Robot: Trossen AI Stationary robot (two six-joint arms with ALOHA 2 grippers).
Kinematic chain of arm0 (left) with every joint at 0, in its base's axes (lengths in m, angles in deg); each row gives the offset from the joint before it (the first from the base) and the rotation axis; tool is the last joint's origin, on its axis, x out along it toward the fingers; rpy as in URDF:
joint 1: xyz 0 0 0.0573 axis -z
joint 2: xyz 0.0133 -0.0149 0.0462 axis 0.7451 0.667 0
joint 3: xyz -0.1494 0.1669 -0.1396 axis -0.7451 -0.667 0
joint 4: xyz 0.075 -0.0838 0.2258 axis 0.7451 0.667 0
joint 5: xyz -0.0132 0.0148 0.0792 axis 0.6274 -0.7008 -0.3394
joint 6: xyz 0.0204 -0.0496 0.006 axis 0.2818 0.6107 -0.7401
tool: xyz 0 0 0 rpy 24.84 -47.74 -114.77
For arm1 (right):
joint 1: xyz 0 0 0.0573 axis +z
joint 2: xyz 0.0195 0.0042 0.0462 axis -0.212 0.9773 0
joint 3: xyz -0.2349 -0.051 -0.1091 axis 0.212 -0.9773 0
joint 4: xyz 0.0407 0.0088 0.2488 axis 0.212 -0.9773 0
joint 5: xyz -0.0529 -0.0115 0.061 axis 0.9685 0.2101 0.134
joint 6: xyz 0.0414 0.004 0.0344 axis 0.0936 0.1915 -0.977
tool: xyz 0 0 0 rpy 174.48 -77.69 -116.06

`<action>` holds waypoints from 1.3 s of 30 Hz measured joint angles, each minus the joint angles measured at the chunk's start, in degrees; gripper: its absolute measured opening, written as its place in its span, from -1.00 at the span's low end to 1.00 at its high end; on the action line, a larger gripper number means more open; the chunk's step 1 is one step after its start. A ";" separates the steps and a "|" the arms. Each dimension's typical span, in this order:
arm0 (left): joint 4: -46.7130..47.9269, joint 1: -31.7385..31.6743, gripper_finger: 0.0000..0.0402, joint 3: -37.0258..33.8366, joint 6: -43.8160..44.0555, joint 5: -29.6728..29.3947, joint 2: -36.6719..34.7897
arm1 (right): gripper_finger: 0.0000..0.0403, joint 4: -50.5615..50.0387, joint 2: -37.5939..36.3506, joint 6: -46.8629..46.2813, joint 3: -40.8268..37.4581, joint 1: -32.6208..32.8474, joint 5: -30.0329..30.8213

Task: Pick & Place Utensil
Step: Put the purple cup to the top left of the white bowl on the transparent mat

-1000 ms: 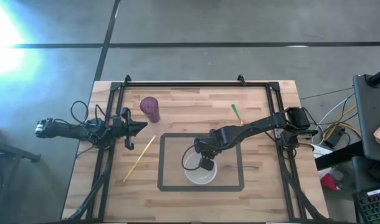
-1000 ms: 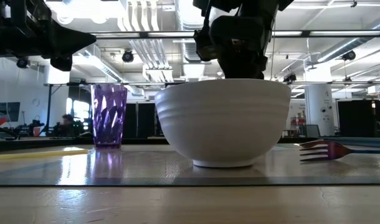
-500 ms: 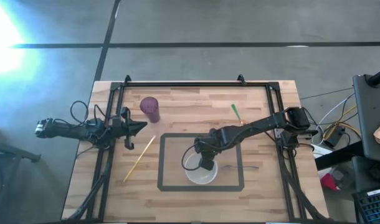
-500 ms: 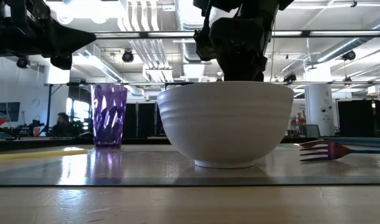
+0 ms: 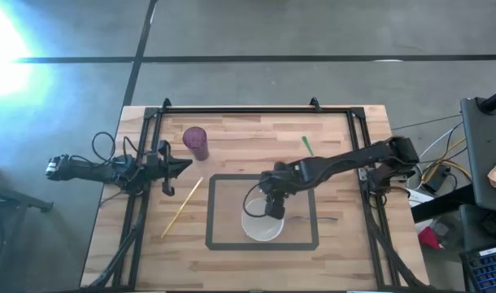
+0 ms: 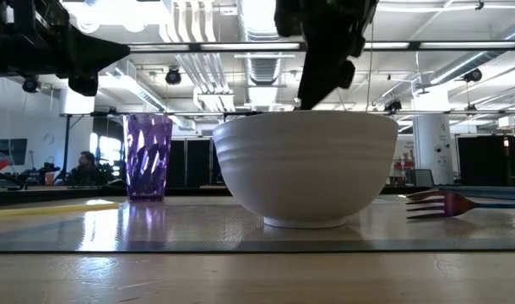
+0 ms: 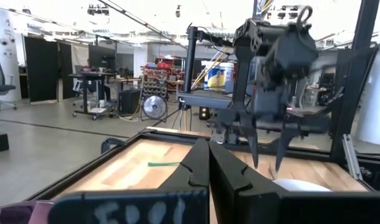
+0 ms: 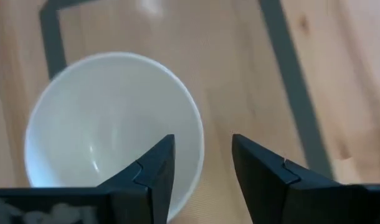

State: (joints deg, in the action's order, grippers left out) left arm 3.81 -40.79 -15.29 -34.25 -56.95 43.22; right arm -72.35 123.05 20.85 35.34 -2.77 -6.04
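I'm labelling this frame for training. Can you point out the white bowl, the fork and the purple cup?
white bowl (image 6: 304,169): low view, on its front outer wall.
fork (image 6: 433,203): low view, on its tines.
purple cup (image 5: 196,142): high view, on its rim and upper side.

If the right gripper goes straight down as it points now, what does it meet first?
Probably the bowl: the open right gripper points down at its rim, one finger over the inside, the other over the table.

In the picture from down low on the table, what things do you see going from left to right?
Yellow stick → purple cup → white bowl → fork.
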 joint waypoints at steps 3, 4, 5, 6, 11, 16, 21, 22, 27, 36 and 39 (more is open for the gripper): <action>-0.02 0.00 -1.00 0.00 0.55 0.09 0.00 | -0.23 -0.13 -2.68 3.36 -0.07 0.00 2.24; -0.01 0.00 -1.00 0.00 0.75 0.10 0.00 | -0.24 -0.28 -3.51 4.56 -0.09 0.00 2.89; 0.00 0.00 -1.00 0.00 0.86 0.11 0.01 | -0.25 -0.30 -4.26 5.86 -0.11 0.00 3.30; -0.05 -0.02 -1.00 0.00 0.88 0.11 0.07 | -0.26 -0.30 -5.07 6.93 -0.11 0.00 3.89; -0.12 0.00 -0.93 0.00 0.81 -0.39 0.11 | -0.31 -0.28 -8.75 9.49 -0.75 0.00 4.28; -0.27 0.00 -0.62 0.06 1.50 -7.07 0.13 | -0.36 -0.42 -12.66 10.11 -3.10 0.00 7.62; -0.28 -0.02 -0.30 2.00 3.02 -15.21 0.16 | -0.39 -0.79 -17.62 10.14 -5.99 -0.04 12.15; -0.30 -0.02 -0.26 2.72 3.04 -15.89 0.32 | -0.39 -0.78 -18.83 10.13 -6.74 -0.04 12.81; 2.19 -0.08 -0.17 7.86 4.76 -22.36 1.62 | -0.39 -0.01 -24.90 9.89 -10.76 -0.04 13.62; 33.12 -2.28 -0.17 24.51 23.77 -30.73 9.15 | -0.36 4.59 -34.00 7.26 -19.93 0.00 13.72; 40.74 -4.42 -0.17 30.05 28.78 -30.74 13.12 | -0.39 5.36 -35.79 5.91 -22.17 0.00 13.71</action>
State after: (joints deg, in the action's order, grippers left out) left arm 44.54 -45.21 14.76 -5.47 -87.69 56.35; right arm -66.99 87.26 26.76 13.17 -2.77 7.67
